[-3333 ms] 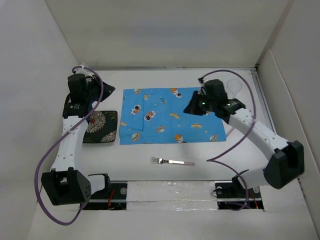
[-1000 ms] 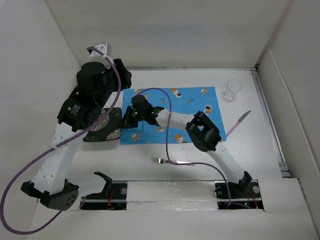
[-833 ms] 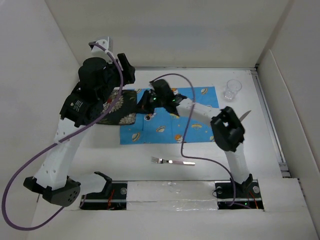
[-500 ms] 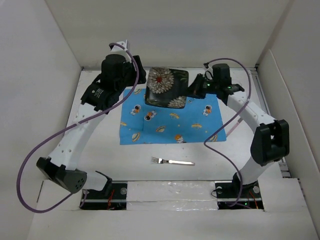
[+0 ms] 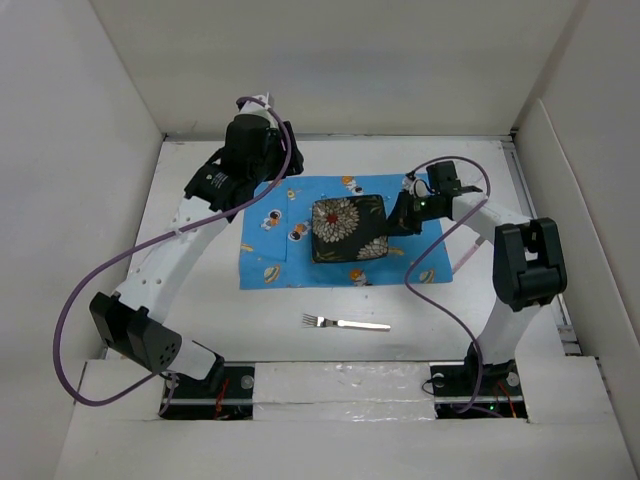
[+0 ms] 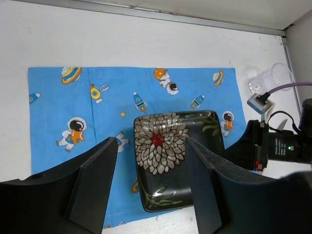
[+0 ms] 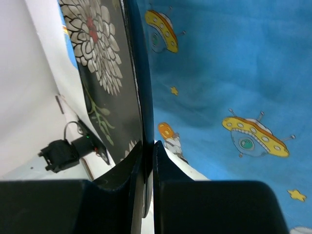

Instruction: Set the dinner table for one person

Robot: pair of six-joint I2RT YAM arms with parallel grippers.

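Note:
A dark square plate (image 5: 348,230) with a white flower pattern sits at the middle of the blue cartoon mat (image 5: 285,255) on the white dinner table (image 5: 250,320). I cannot tell whether it rests on the mat or hangs just above it. My right gripper (image 5: 393,222) is shut on the plate's right rim; in the right wrist view the rim (image 7: 141,73) is pinched between the fingertips (image 7: 148,146). My left gripper (image 5: 280,160) hovers high over the mat's back left, open and holding nothing. In the left wrist view the plate (image 6: 170,161) lies far below between its fingers (image 6: 97,185).
A metal fork (image 5: 345,323) lies on the table in front of the mat. A clear glass (image 6: 273,80) stands at the back right beyond the mat. A thin knife (image 5: 466,257) lies right of the mat, beside the right arm's elbow. White walls enclose the table.
The plate moved from the mat's back edge to its middle, carried by my right gripper. My left gripper let go of it and now stands apart at the back left.

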